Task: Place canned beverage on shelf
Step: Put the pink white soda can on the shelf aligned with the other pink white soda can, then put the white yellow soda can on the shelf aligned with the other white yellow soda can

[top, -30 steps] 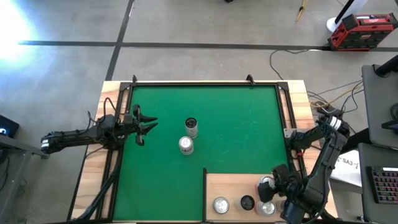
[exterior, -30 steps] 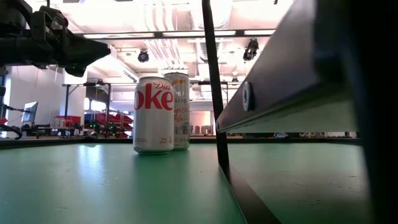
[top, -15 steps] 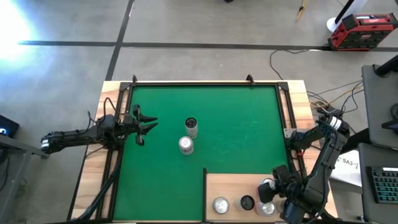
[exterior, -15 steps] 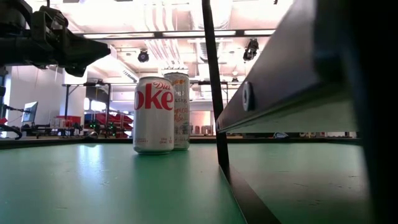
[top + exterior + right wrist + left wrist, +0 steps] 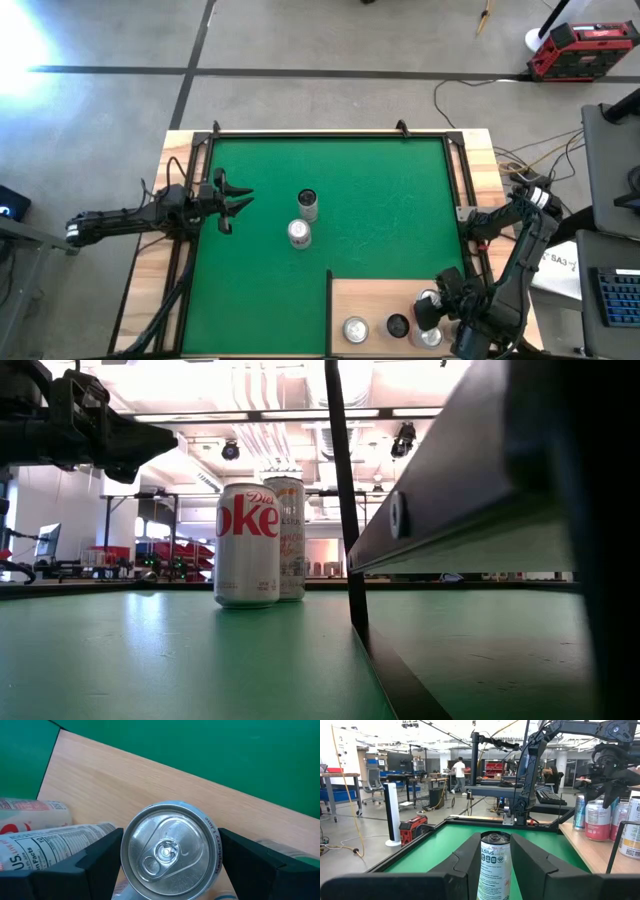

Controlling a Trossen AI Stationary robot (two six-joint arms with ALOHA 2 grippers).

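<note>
- Two cans stand upright mid-mat, just beside each other: a Diet Coke can (image 5: 247, 544) and a taller slim can (image 5: 307, 204); more cans already sit on the shelf (image 5: 370, 298).
- The right gripper (image 5: 167, 857) is over the shelf, its fingers (image 5: 98, 854) straddling a silver-topped can (image 5: 169, 850); whether the pads actually press its wall cannot be told.
- The left gripper (image 5: 233, 203) hangs at the mat's left edge, well apart from the cans, fingers slightly parted, nothing between them.
- A drinks can is likely thin-walled, smooth and dentable; if full, fairly heavy. Best taken at mid-height across the round body.
</note>
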